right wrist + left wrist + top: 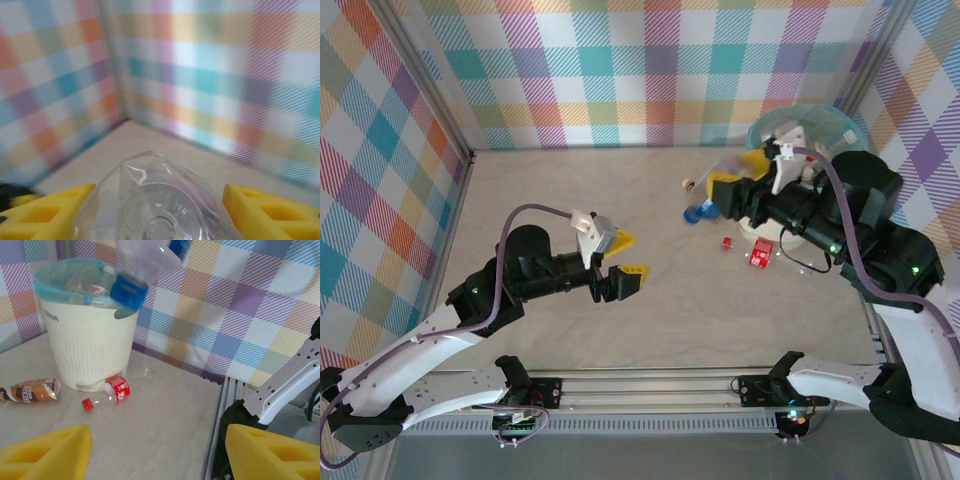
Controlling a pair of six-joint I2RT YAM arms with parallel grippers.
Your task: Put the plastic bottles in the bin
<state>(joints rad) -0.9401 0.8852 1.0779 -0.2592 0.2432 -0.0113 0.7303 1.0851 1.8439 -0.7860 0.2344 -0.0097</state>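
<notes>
Gripping a clear crumpled plastic bottle with a blue cap (142,260): right gripper (159,192) is half closed, yellow fingers on both sides of the bottle body. The bottle is off the table, cap end down, near the rim of the round cream-white bin with a teal bag liner (85,345), not inside it.

Left gripper (159,440) is well apart from the bin, facing it, jaws partly open with nothing between them.

Clear bottles (97,282) lie inside the bin below the rim.

A small clear bottle with a red label (116,389) lies on the beige table (165,410), touching the bin's base. Its red cap (88,404) is on. A brown-labelled bottle (32,390) lies near the base on the other side.
</notes>
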